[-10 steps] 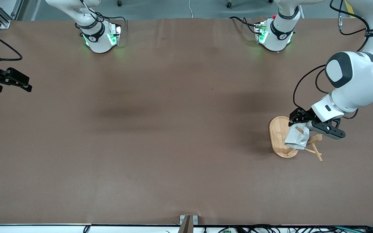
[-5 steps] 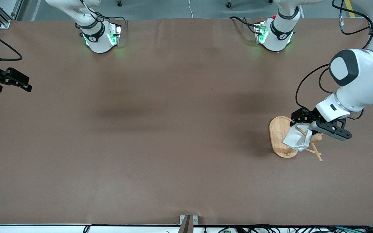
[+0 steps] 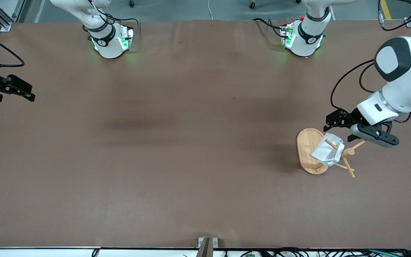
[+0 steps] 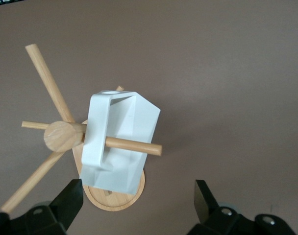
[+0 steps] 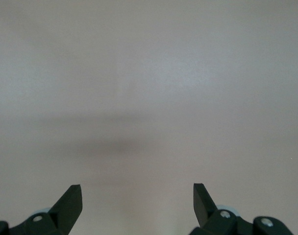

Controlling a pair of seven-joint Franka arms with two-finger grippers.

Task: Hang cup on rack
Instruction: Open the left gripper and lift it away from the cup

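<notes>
left end effector point(image 3: 360, 129) withdrawn, open, empty, cup point(image 3: 327, 150) hanging

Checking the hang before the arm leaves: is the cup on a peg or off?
On: a rack peg passes through the cup handle's hole; left gripper jaws open, clear.

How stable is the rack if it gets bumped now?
Probably fairly steady: the rack stands on a broad oval base. The cup hangs off one peg, so weight sits off-centre. It likely swings or slides off before the rack tips.
</notes>
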